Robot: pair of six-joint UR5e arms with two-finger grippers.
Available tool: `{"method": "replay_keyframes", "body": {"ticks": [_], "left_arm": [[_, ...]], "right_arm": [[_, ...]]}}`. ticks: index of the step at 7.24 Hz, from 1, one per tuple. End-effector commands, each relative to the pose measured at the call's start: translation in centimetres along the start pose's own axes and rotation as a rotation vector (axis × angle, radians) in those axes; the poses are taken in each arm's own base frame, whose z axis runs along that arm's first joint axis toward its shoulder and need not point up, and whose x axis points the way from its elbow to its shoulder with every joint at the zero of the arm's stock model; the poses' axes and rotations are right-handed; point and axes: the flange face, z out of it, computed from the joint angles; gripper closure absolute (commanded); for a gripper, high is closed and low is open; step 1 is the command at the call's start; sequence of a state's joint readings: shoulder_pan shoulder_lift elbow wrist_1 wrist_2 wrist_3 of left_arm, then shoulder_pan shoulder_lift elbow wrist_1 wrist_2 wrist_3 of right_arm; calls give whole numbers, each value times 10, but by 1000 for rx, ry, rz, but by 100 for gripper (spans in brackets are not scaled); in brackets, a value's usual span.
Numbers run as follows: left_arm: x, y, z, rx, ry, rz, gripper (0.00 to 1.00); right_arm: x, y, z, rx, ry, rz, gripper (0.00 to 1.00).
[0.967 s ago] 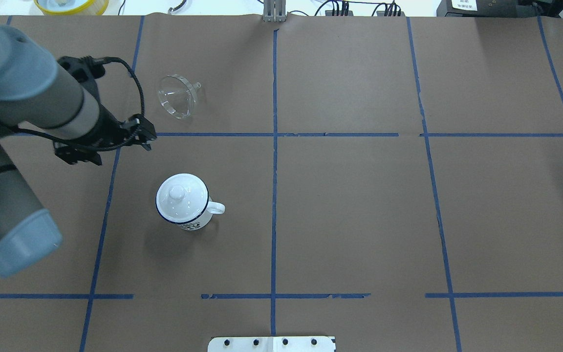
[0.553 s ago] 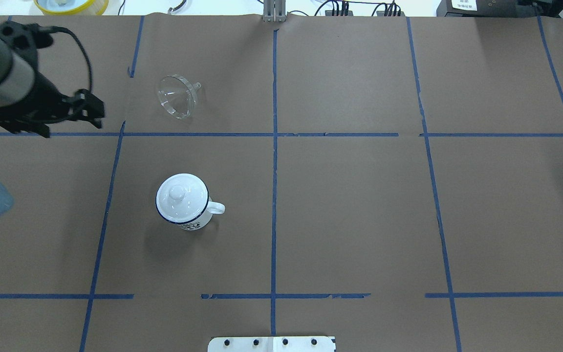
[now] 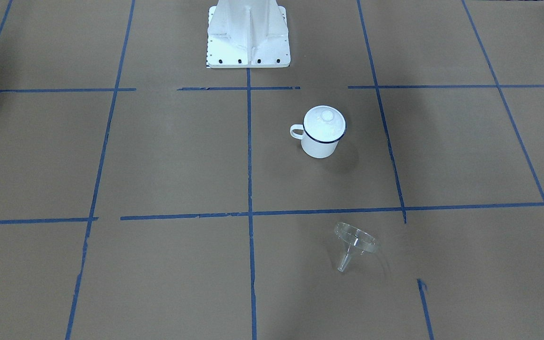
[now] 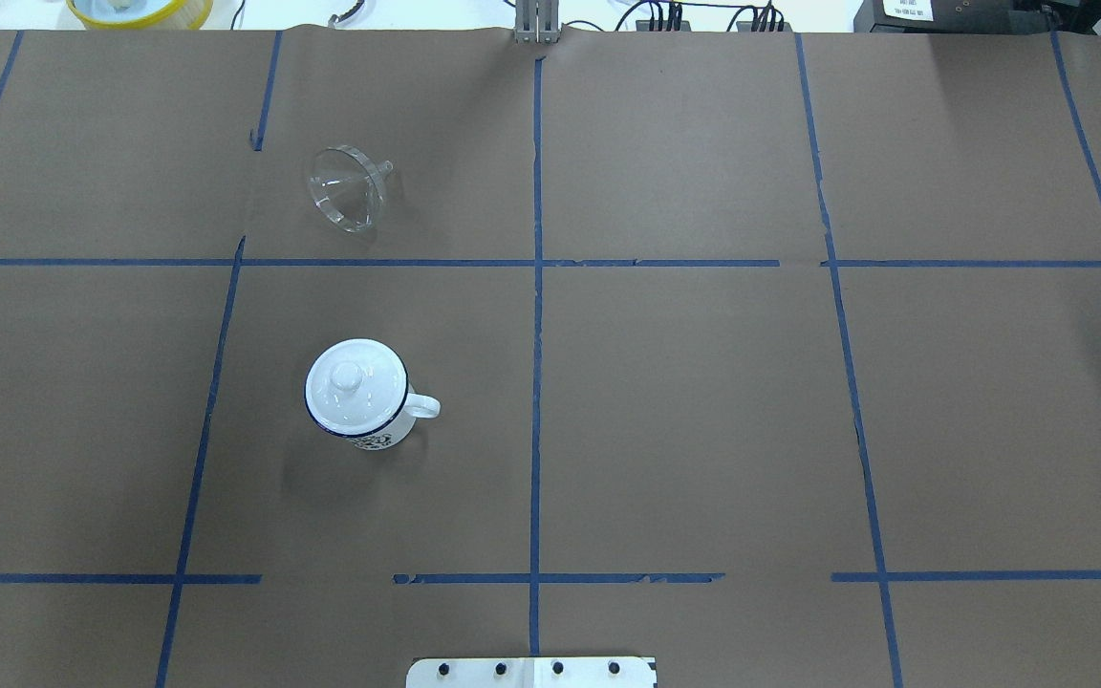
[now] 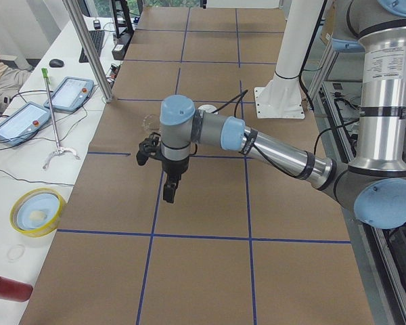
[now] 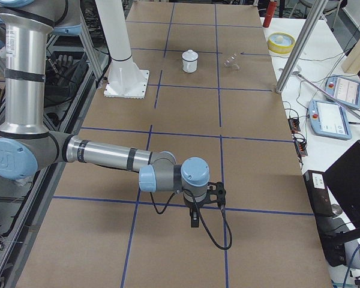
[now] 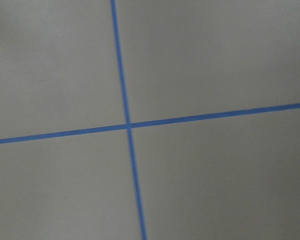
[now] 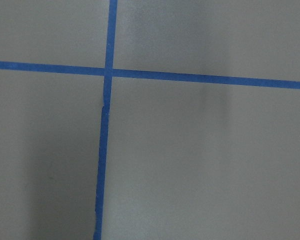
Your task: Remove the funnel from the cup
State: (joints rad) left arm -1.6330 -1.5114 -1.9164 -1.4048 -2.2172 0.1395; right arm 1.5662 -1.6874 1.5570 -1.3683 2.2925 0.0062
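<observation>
The funnel (image 4: 348, 188) lies on its side near the far edge, well apart from the cup (image 4: 356, 392), and may roll if something bumps the table (image 4: 703, 401); the left gripper (image 5: 168, 195) and right gripper (image 6: 194, 221) are wide open.

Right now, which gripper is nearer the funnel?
Left. The left gripper hangs left of the funnel; the right gripper is at the opposite end of the table.

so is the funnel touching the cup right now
Apart. The overhead view shows the funnel lying on its side, well clear of the cup, with a blue tape line between them.
</observation>
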Motion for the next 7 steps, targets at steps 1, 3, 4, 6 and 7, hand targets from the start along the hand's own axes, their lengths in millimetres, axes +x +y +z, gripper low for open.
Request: {"method": "replay_keyframes", "body": {"ticks": [1,3,4,6,7], "left_arm": [[-83,69,30,15,-13,3,0],[-79,74,28,36,-6,-11,0],[-70,69,30,49,83,-158,0],[-63,65,37,43,102,-189,0],[-48,57,48,14,110,-156,0]], "right_arm": [[0,0,0,0,-1,0,0],[0,0,0,0,-1,0,0],[0,0,0,0,-1,0,0],[0,0,0,0,1,0,0],[0,0,0,0,-1,0,0]]}}
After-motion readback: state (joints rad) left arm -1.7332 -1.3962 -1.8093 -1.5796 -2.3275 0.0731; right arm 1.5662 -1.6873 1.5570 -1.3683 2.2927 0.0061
